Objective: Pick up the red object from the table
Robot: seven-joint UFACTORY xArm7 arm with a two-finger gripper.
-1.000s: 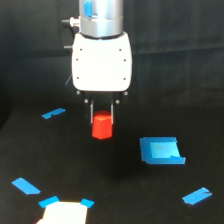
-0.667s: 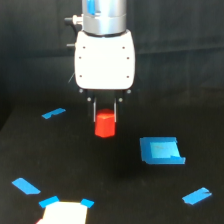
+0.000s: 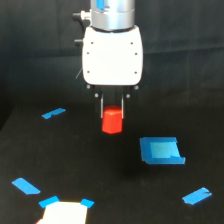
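Exterior view | gripper clamps red object | block's top visible between fingers

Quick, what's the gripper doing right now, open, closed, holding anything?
Gripper: closed on the red object, held between its fingers above the table.
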